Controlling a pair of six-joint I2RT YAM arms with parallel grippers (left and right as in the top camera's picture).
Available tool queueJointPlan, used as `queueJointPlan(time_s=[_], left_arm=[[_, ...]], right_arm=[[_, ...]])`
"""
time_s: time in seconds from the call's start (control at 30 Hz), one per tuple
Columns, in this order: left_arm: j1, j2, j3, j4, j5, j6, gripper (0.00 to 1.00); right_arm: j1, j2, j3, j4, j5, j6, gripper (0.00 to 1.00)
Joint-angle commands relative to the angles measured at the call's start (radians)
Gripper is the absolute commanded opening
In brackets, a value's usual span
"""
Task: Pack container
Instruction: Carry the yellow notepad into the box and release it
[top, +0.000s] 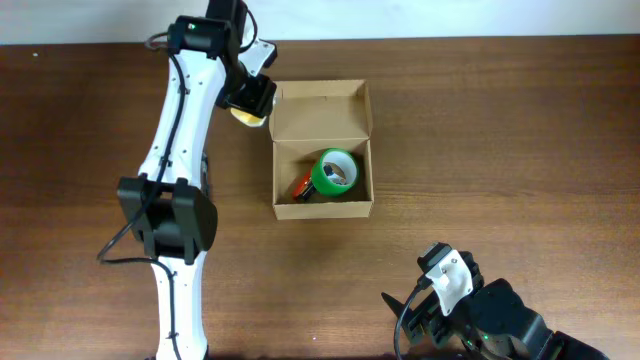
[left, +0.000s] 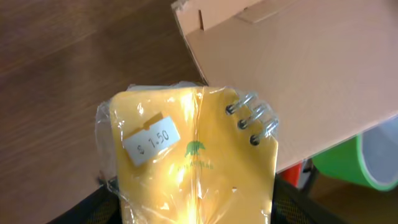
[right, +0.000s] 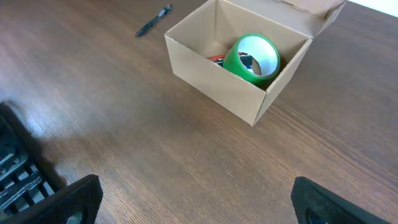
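The container (top: 325, 208) is a tan cardboard box standing open mid-table, its flap lid (top: 320, 108) leaning back. Inside lie a green tape roll (top: 335, 172) and a red item (top: 302, 186). My left gripper (top: 250, 100) hovers just off the box's far left corner, shut on a yellow spiral notepad (left: 193, 162) in clear wrap with a price sticker. Its black fingers flank the pad's lower edges in the left wrist view, with the box flap (left: 298, 68) and tape roll (left: 348, 158) beside it. My right gripper (right: 199, 199) stands open over bare table, well short of the container (right: 217, 90).
A dark pen (right: 153, 20) lies on the wood beyond the box's left corner in the right wrist view. The left arm (top: 175, 180) stretches along the table's left side. The right arm's body (top: 480, 315) sits at the near right edge.
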Motion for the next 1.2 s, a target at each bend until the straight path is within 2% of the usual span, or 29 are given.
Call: queueJointPlan(time_s=[0.0,0.23,0.7,1.17], left_arm=[[0.009,0.0,0.071,-0.037,0.008,0.012,0.65],[-0.013,-0.005,0.118,-0.129,0.054,0.013,0.65],[-0.2,-0.006,0.118,-0.195,0.058,0.014,0.65],[-0.221,-0.006,0.091,-0.243,0.095,0.013,0.65]], right_arm=[[-0.002,-0.002,-0.004,0.003,0.012,0.008,0.99],[-0.002,-0.002,-0.004,0.003,0.012,0.008,0.99],[-0.002,-0.002,-0.004,0.003,0.012,0.008,0.99],[-0.002,-0.002,-0.004,0.003,0.012,0.008,0.99]])
